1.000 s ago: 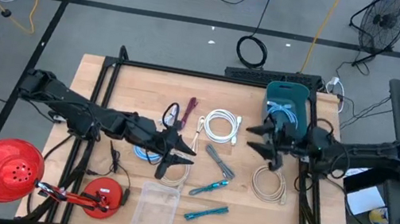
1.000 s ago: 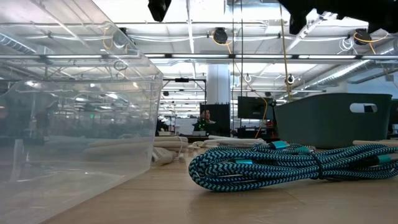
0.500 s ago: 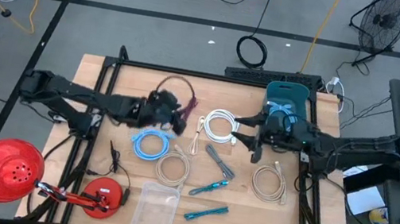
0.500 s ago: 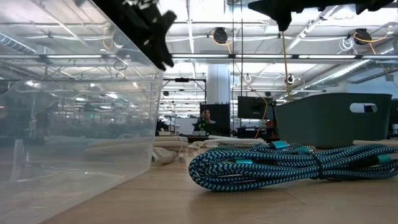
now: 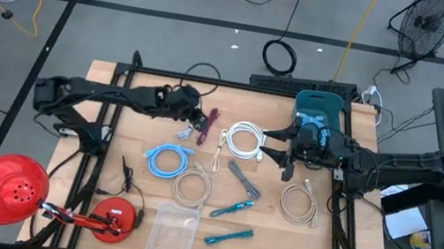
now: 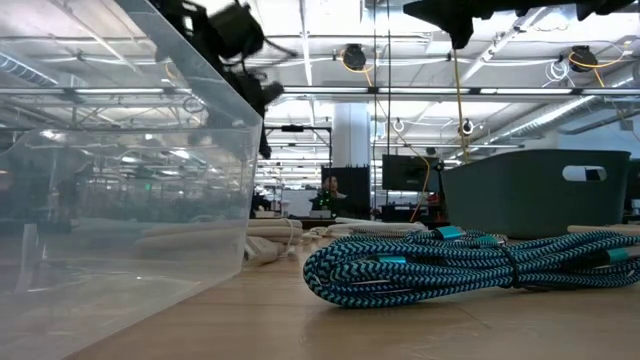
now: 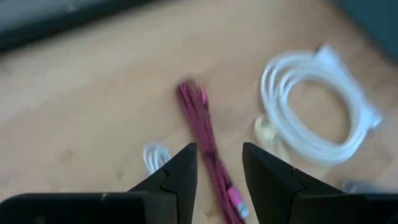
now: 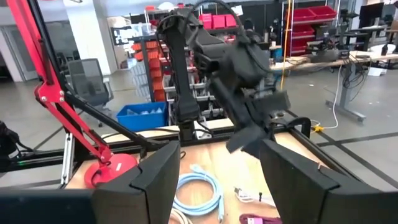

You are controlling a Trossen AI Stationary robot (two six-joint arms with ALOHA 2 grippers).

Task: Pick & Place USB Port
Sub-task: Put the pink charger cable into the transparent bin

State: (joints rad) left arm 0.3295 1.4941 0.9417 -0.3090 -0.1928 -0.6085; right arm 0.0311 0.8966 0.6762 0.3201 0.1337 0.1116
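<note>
Cables lie spread over the table [image 5: 111, 89] from above; the left gripper [image 5: 202, 123] hangs beside the magenta cable [image 5: 209, 126], the right gripper [image 5: 276, 151] waits near the white coil [image 5: 244, 139], before the bin [image 5: 320, 113]. Low down, the teal cable [image 6: 470, 266] and clear box [image 6: 120, 180] show nearest. Left wrist: fingers [image 7: 177, 177] apart, empty, straddling the magenta cable [image 7: 204, 144]; best descend centred on it. Right wrist: fingers [image 8: 158, 171] wide, holding nothing.

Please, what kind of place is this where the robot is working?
Probably a robotics lab or workshop in a large industrial hall. The wooden table stands on a bare floor with loose cords, red parts bins fill shelves behind, and ceiling pipes and lights run overhead.
</note>
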